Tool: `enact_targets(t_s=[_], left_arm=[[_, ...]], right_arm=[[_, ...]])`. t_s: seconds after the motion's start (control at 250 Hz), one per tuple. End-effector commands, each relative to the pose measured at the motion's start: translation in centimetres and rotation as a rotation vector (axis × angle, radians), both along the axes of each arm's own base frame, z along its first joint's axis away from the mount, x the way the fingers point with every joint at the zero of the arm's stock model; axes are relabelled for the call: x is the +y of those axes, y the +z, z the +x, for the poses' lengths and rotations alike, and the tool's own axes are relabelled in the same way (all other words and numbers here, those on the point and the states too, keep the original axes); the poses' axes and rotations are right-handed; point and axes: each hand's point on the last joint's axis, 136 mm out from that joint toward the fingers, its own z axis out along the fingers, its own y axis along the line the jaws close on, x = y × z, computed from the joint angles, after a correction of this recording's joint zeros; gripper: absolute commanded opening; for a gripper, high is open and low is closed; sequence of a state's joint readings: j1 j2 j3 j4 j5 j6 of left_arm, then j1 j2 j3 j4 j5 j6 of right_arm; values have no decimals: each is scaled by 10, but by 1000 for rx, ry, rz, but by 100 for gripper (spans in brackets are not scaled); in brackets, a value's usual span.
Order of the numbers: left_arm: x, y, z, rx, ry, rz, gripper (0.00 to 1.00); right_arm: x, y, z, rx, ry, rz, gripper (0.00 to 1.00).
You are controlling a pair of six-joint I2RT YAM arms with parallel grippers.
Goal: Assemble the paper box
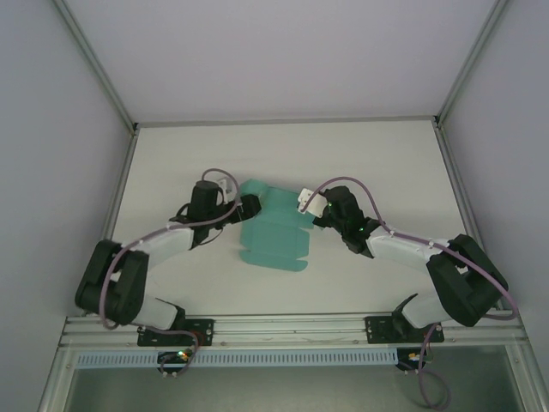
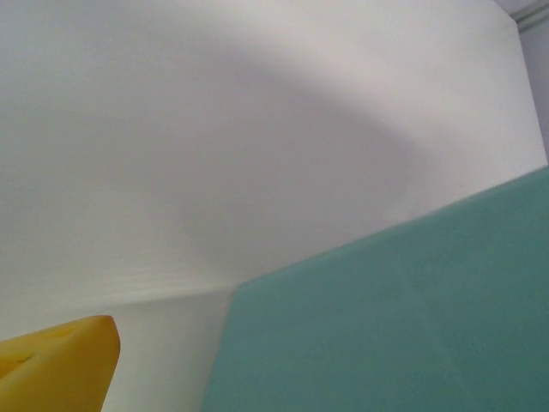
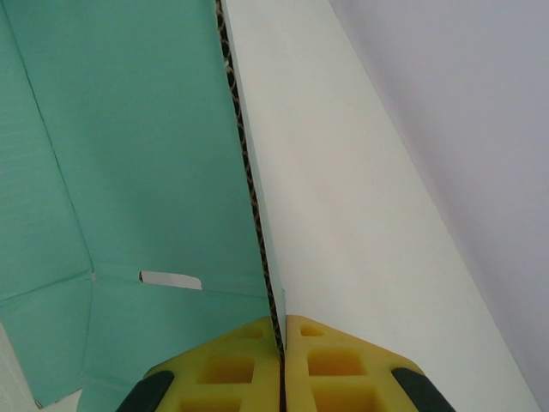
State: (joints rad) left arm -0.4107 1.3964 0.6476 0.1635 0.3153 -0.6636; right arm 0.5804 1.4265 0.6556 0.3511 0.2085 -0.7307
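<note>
Up top, a white table [image 1: 360, 154] sits boxed in by pale walls [image 1: 283, 51], with a metal rail [image 1: 292, 324] along the near edge where both arms are bolted. Mid-table lies the paper box [image 1: 273, 232], teal card still mostly opened out with flaps showing, right between the two arms. The left hand [image 1: 250, 206] is up against its upper left corner, and the right hand [image 1: 307, 203] is on its upper right edge. Over to the left wrist: teal card fills the lower right against a blurred pale surface. One yellow finger [image 2: 60, 360] pokes in at the far lower left, apart from the card with a white gap between. That hand is spread, its partner finger not visible here. Now the right wrist: a teal panel stands on edge, its corrugated rim running straight down into the two yellow fingers, which are pressed together and pinching that rim. A small slot [image 3: 170, 280] shows along a fold, white table to the right, grey wall beyond.
</note>
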Motion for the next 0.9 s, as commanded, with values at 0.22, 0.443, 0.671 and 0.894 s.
enact_targets(t_s=[0.22, 0.443, 0.671, 0.894], left_arm=[[143, 8, -4, 94, 355, 78, 100], [119, 38, 35, -12, 196, -26, 100], [41, 36, 43, -35, -99, 57, 85], [7, 28, 28, -45, -221, 67, 63]], right_arm=[[5, 6, -5, -27, 38, 13, 0], [8, 5, -7, -25, 54, 12, 0], [9, 5, -8, -26, 54, 7, 0], [7, 7, -6, -34, 39, 6, 0]])
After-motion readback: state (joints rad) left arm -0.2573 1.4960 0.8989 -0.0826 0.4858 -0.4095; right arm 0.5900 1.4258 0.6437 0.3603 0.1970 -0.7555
